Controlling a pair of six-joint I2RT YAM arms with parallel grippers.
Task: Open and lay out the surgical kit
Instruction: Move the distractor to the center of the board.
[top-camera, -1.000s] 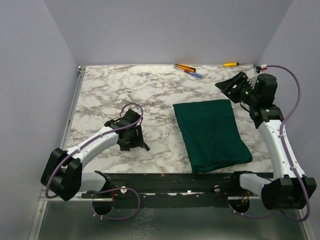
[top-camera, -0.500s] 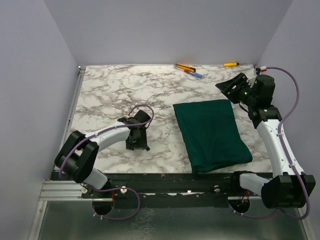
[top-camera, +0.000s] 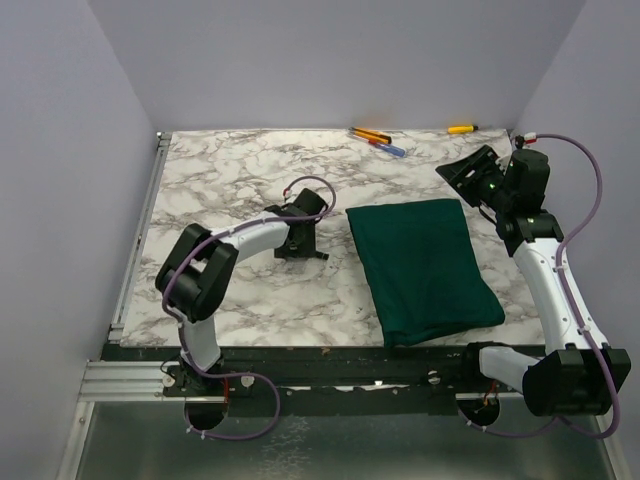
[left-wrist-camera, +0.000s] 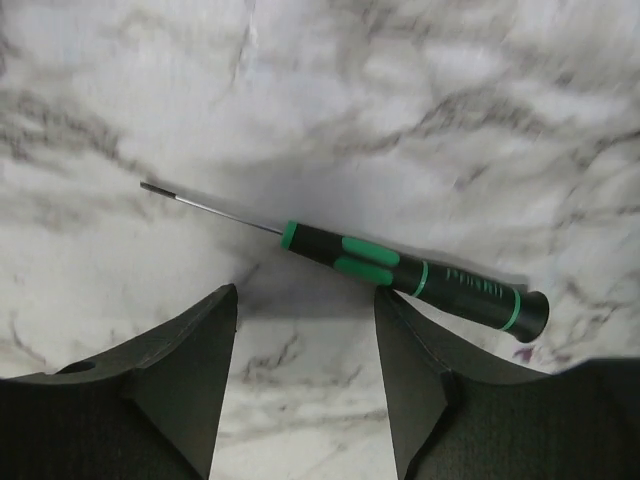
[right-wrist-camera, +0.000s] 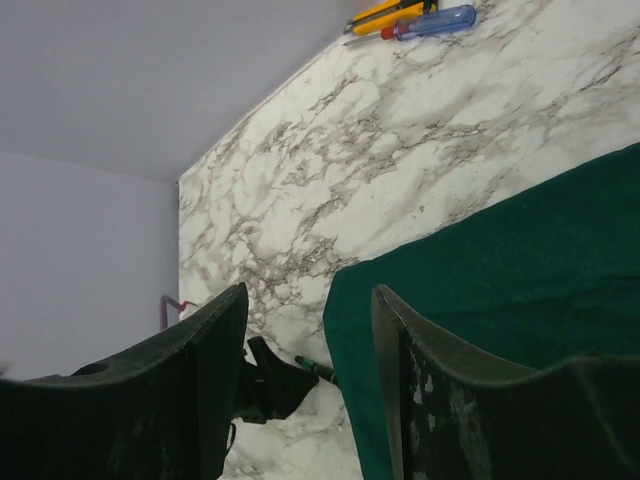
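The surgical kit (top-camera: 425, 268) lies as a folded dark green cloth bundle right of the table's middle, and whatever it holds is hidden. Its left edge also shows in the right wrist view as the green cloth (right-wrist-camera: 520, 250). My left gripper (top-camera: 303, 245) hovers low over the marble just left of the cloth. The left gripper (left-wrist-camera: 305, 293) is open with bare marble between its fingers. My right gripper (top-camera: 470, 170) hangs above the cloth's far right corner. The right gripper (right-wrist-camera: 308, 295) is open and holds nothing.
A green-and-black screwdriver (left-wrist-camera: 400, 270) lies just beyond the left fingertips, beside the cloth's left edge (right-wrist-camera: 315, 368). Orange and blue tools (top-camera: 378, 140) and a yellow one (top-camera: 460, 128) lie along the back edge. Walls close in the table on three sides.
My left arm has swung right and away from the near edge, ending close to the cloth's left side. The right arm has barely moved.
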